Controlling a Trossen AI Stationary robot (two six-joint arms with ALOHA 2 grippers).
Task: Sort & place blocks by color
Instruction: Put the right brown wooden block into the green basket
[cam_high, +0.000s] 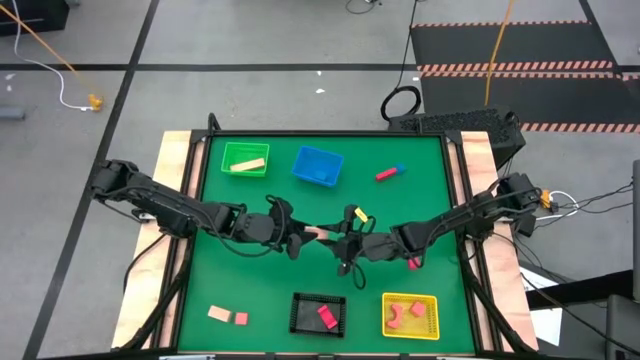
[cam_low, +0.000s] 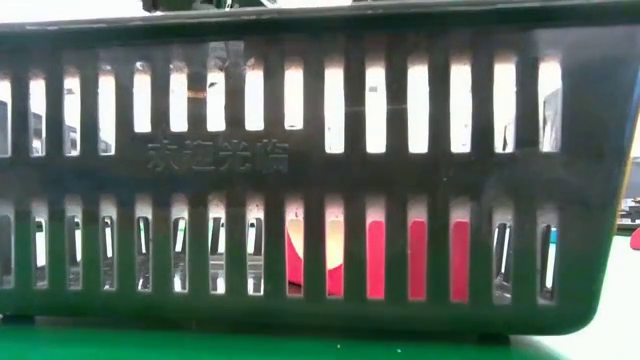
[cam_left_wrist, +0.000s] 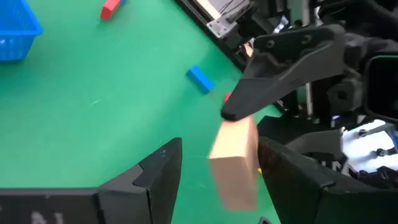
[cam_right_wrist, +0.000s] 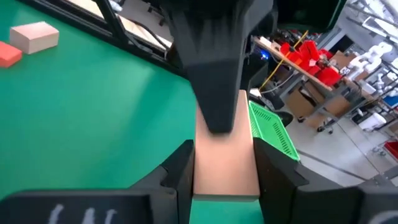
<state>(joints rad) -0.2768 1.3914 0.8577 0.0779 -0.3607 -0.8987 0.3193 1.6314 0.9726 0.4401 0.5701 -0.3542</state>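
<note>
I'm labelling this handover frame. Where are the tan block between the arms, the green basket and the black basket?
tan block (cam_right_wrist: 225, 165): right wrist view, middle of its top face, between the right pincer's fingers.
green basket (cam_high: 226, 150): high view, bare left rim.
black basket (cam_high: 298, 318): high view, left wall.

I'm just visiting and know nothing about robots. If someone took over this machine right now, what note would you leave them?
Right gripper: shut on a tan block at table centre.
Left gripper: open around that same block, not gripping.
Done: tan bar in the green basket; red block in the black basket; pink-red blocks in the yellow basket. The blue basket looks empty.
Left: the held block, a red and blue pair, a pink block by the right arm, and a tan and pink pair.
</note>
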